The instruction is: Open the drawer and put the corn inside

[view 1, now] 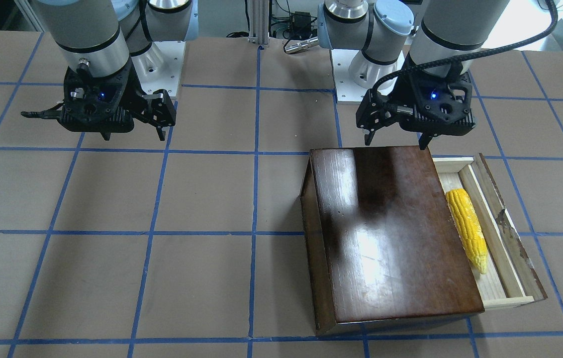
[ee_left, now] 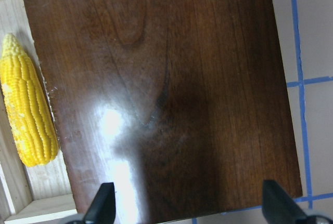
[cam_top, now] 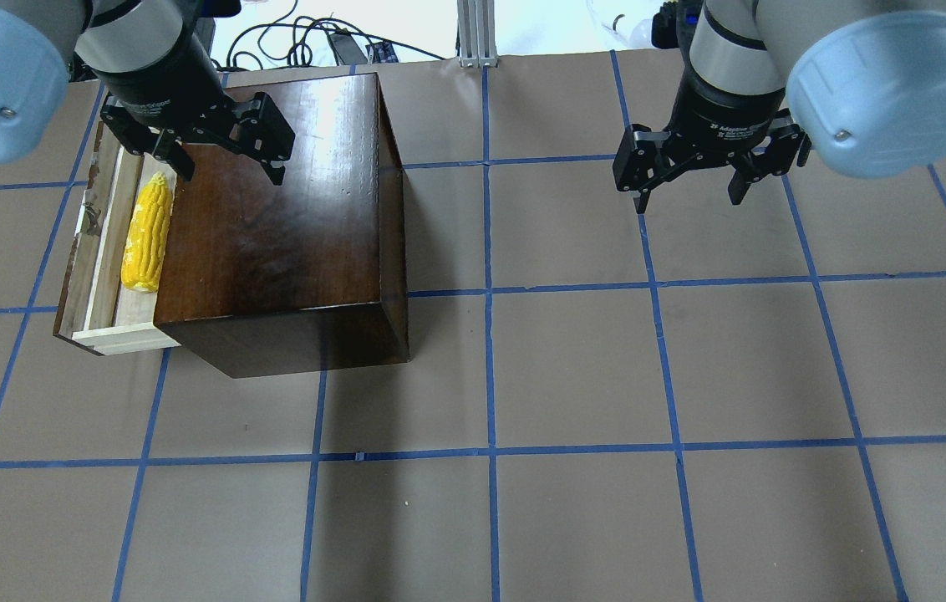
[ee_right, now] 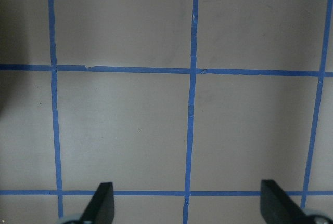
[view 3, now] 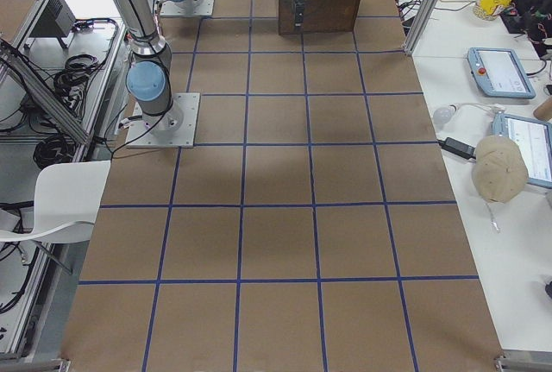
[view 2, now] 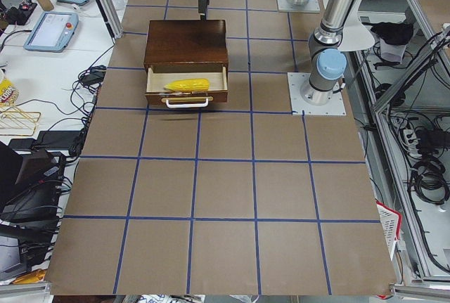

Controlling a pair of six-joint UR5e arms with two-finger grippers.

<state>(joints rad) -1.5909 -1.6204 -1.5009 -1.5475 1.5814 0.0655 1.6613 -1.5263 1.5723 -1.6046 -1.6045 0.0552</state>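
The dark-brown box [cam_top: 281, 217] stands at the table's left with its drawer [cam_top: 101, 251] pulled out; the drawer's pale tray also shows in the front-facing view [view 1: 498, 233]. The yellow corn [cam_top: 147, 234] lies lengthwise inside the drawer, also seen in the front-facing view [view 1: 468, 228], the left wrist view [ee_left: 28, 122] and the exterior left view [view 2: 186, 86]. My left gripper [cam_top: 232, 174] is open and empty, hovering above the far end of the box top [ee_left: 166, 94]. My right gripper [cam_top: 689, 201] is open and empty above bare table [ee_right: 130, 130], far from the box.
The drawer's white handle [view 2: 187, 104] faces the table's left end. The table [cam_top: 573, 376] is brown with a blue tape grid. The arm bases [view 1: 162, 59] stand at the robot's side. A bench with tablets [view 3: 498, 72] lies beyond the table's side opposite the robot.
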